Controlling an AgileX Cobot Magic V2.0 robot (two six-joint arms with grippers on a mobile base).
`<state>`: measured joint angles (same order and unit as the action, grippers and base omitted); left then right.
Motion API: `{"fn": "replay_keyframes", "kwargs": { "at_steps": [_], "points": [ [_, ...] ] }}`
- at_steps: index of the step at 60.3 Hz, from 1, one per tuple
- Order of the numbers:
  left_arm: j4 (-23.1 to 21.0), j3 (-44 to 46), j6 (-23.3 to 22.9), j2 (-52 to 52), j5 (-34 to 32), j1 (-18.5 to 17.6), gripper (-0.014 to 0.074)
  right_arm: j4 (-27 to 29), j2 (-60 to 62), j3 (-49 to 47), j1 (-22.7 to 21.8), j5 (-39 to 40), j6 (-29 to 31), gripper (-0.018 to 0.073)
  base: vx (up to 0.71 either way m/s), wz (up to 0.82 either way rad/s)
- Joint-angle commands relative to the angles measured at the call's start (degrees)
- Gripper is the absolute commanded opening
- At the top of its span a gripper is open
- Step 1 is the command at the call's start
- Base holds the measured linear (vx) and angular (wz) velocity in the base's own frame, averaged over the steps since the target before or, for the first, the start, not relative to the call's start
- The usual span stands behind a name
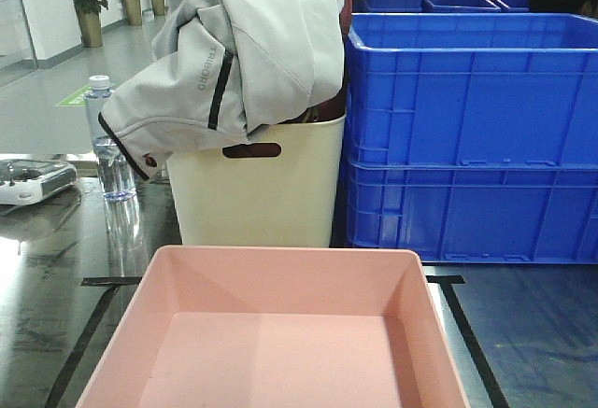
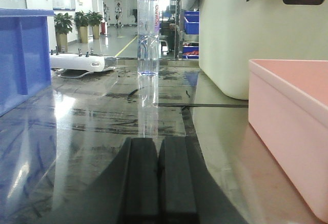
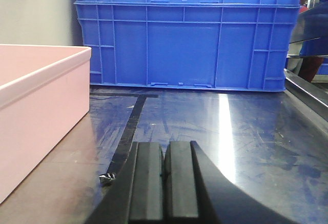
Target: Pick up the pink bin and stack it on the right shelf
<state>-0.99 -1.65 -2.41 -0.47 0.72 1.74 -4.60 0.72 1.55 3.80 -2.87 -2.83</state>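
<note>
The pink bin (image 1: 280, 333) sits empty on the dark glossy shelf surface (image 1: 523, 333), inside a black tape outline (image 1: 467, 329). Neither gripper shows in the front view. In the left wrist view my left gripper (image 2: 159, 144) is shut and empty, low over the surface, with the pink bin's wall (image 2: 292, 147) to its right and apart from it. In the right wrist view my right gripper (image 3: 165, 149) is shut and empty, low over the surface, with the pink bin's wall (image 3: 36, 111) to its left and apart from it.
A cream bin (image 1: 257, 184) with a grey jacket (image 1: 234, 53) draped over it stands behind the pink bin. Stacked blue crates (image 1: 472, 137) stand at the back right. A water bottle (image 1: 110, 142) and a white device (image 1: 33, 182) are at the left. Another blue crate (image 2: 23, 55) is left of the left gripper.
</note>
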Motion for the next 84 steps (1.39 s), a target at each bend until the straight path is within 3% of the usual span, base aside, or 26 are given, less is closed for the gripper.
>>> {"fn": "replay_keyframes", "kwargs": {
  "at_steps": [1, 28, 36, 84],
  "points": [
    [0.0, -0.8, -0.5, -1.1, -5.0, 0.0, 0.0002, 0.1, 0.6, 0.3, -0.4, 4.9, 0.5, -0.0009, 0.0, 0.0],
    [0.0, -0.8, -0.5, -1.1, -5.0, 0.0, 0.0002, 0.5, 0.7, 0.3, -2.7, 7.1, 0.6, -0.0009, 0.0, 0.0],
    [0.0, -0.8, -0.5, -1.1, -5.0, 0.0, 0.0002, -0.2, 0.7, 0.3, -0.9, 7.1, 1.8, -0.0009, 0.0, 0.0],
    [0.0, -0.8, -0.5, -1.1, -5.0, 0.0, 0.0002, 0.4, 0.7, 0.3, -1.0, 7.0, 2.1, -0.0009, 0.0, 0.0]
  ]
}}
